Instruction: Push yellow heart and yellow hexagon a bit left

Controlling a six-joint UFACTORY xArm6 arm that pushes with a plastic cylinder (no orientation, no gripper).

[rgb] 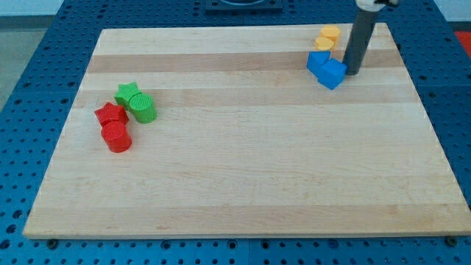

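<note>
Upper right of frame: yellow hexagon [330, 33] above yellow heart [324, 44], touching; blue blocks [326, 68] just below; my tip [352, 73] right of these, bare rod, no fingers. Likely light, rigid, slippery on wood; best pushed from right faces.

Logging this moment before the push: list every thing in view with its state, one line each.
my tip: down on the board, just right of the blue blocks.
yellow hexagon: flat, touching the yellow heart.
yellow heart: flat, against the blue blocks.
blue blocks: two, touching.
green star: touching the green cylinder.
green cylinder: upright.
red star: touching the red cylinder.
red cylinder: upright.
</note>
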